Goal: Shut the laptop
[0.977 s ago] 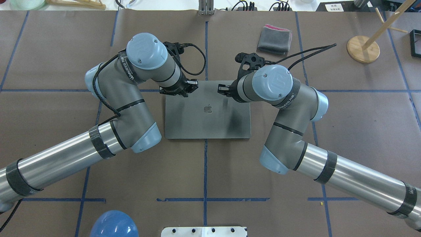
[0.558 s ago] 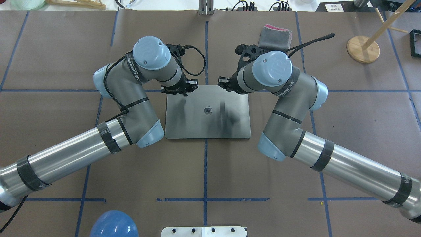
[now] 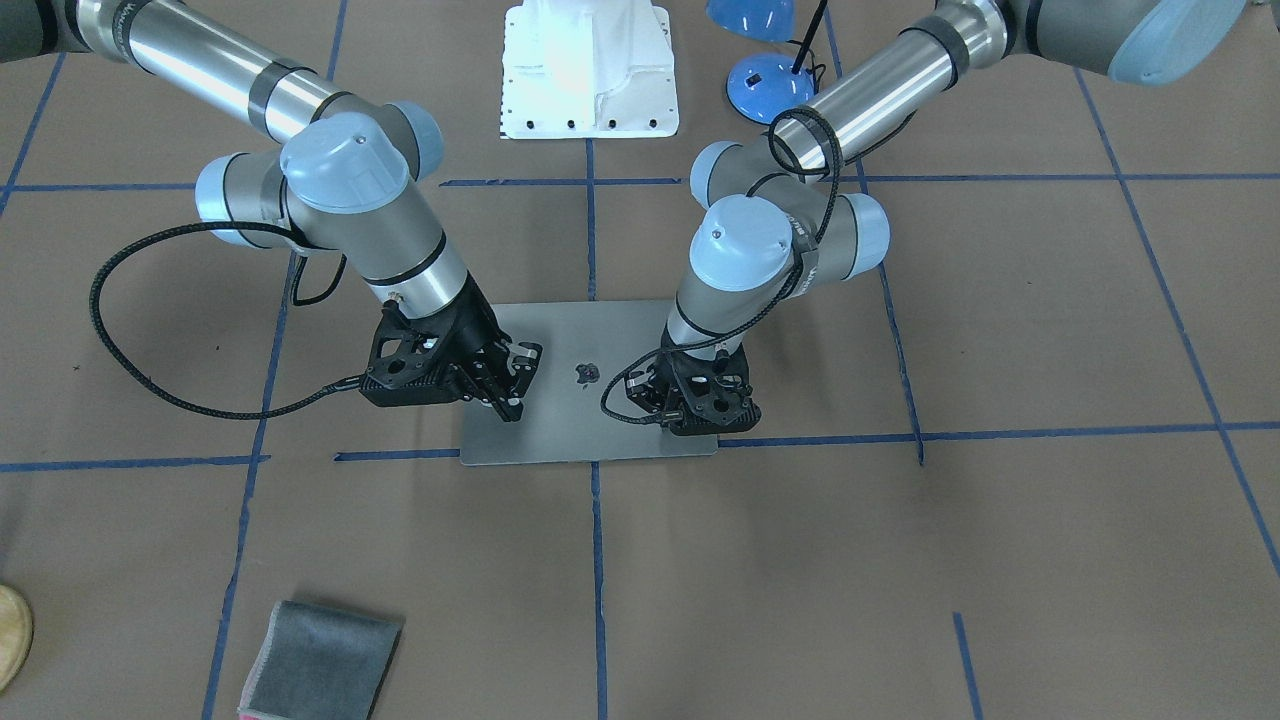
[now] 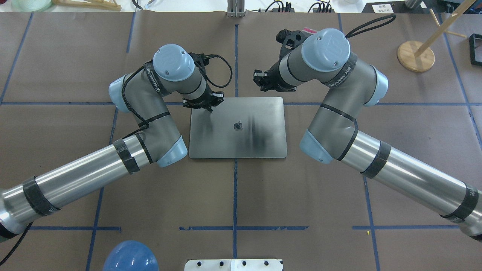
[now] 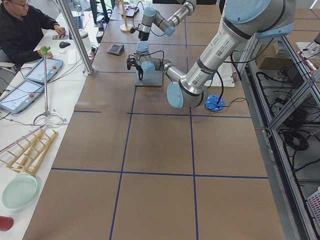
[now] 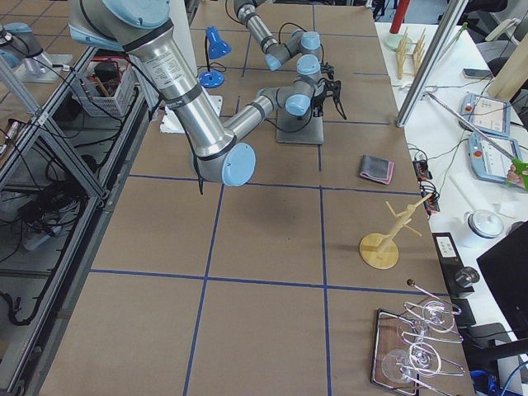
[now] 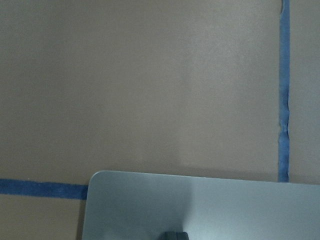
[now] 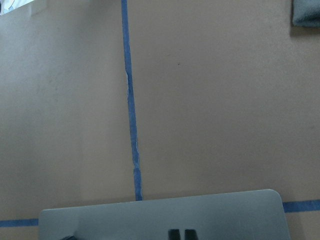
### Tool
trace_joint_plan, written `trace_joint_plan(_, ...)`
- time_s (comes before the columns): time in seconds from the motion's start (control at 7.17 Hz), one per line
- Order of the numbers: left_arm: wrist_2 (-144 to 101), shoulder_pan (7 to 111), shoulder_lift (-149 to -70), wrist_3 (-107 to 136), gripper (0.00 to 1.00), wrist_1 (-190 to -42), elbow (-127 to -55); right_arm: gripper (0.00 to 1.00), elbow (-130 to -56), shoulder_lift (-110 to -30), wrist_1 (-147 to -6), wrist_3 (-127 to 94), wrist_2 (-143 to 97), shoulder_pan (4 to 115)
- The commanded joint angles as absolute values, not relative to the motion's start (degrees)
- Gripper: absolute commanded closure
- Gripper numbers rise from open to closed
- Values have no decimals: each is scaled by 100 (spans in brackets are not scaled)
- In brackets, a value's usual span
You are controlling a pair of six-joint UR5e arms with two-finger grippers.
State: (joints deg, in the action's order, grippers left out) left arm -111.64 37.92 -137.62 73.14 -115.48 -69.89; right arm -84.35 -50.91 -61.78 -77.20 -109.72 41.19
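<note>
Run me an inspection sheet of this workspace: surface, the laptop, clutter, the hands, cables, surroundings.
Surface: brown table with a blue tape grid; no spills seen.
Job's things: laptop shut, lying flat, logo up.
Clutter: folded grey cloth, wooden stand and blue lamp, all apart from the laptop.
Hands: left hand at the lid's far left corner, fingers together, contact unclear; right hand above the lid's far edge, fingers together, holding nothing.
Cables: left wrist cable and right wrist cable loop loosely; no snag seen.
Surroundings: operator seated at the side bench.
</note>
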Motion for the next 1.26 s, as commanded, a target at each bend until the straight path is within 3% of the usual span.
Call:
trace_joint_plan(0.0,-12219,4234,-13773,7313,1,-11523,-7206,0,-8699,-5167,-6266,-7726,-11441,4445)
trace_joint_plan(0.28,-12357,4455,-13528,7243,0,-10833,-7888,0,-9652,-5787,-7034,-7560,-12056,5050)
trace_joint_plan(0.7,-12340,5112,-12255,5378,0,-8595,-10119,0,-11596,-6939,-9906,-4352,-11971,5631)
trace_joint_plan(0.84,-12340,5411,-11747,4552,0,-8265,-10630,0,-11958,-7666,-9984,-3367,-12032,5973)
trace_joint_plan(1.12,-12392,6271,-10334,3206,0,-8288,-11047,0,-11936,-8626,-9958,-1451,-12233,6904)
